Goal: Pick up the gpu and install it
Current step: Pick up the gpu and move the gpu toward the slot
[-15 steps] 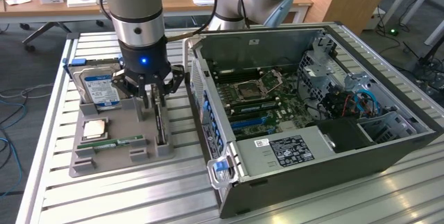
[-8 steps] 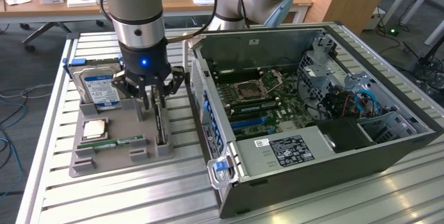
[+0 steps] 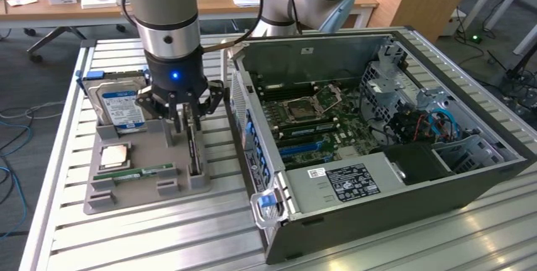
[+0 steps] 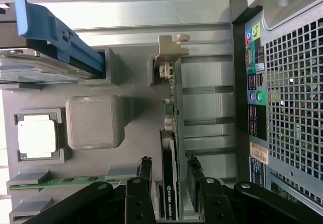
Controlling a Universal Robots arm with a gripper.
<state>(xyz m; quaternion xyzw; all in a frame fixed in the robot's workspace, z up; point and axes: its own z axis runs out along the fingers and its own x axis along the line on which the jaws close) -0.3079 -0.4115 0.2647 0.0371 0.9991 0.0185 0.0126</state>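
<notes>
The gpu (image 3: 195, 155) stands on its edge in a slot of the grey holder tray (image 3: 138, 192), at the side nearest the computer case. In the wrist view the gpu (image 4: 170, 183) is a thin dark board with its pale metal bracket (image 4: 169, 50) at the far end. My gripper (image 3: 190, 121) hangs straight down over the card. The gripper (image 4: 169, 167) is open, with one of its black fingers (image 4: 145, 169) on each side of the board and a small gap left on both sides.
The tray also holds a silver hard drive (image 3: 117, 104) with a blue bracket, a square processor (image 3: 115, 155) and a green memory stick (image 3: 134, 174). The open computer case (image 3: 470, 176) lies at the exterior view's right, its motherboard (image 3: 306, 117) exposed. Desks stand behind.
</notes>
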